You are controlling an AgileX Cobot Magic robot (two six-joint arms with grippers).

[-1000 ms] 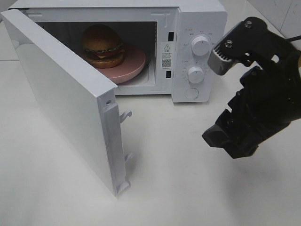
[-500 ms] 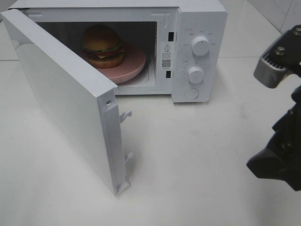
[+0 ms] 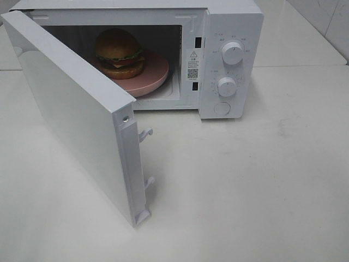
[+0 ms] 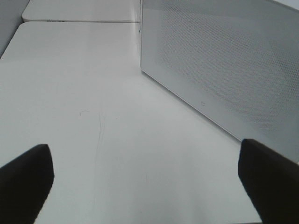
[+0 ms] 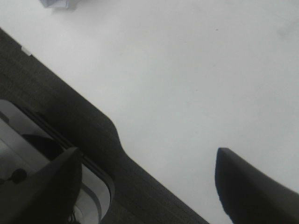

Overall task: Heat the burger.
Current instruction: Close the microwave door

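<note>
The burger (image 3: 120,53) sits on the pink plate (image 3: 155,73) inside the microwave (image 3: 232,22), in the upper left of the high view, and the door (image 3: 71,120) swings wide open toward the lower left. So I judge the job now is to shut that door. Neither arm shows in the high view. My left fingers (image 4: 23,179) are spread wide with nothing between them and face the door's perforated outer panel, close by. My right fingers (image 5: 247,186) are also wide and empty, over the desk (image 3: 245,180) edge. I'd push with the left arm, flat against the outer panel near its free edge. I'd sweep it round slowly so the latch hooks (image 3: 146,134) seat without shoving the oven. After that, the lower knob (image 3: 226,86) looks like the right arm's work.
</note>
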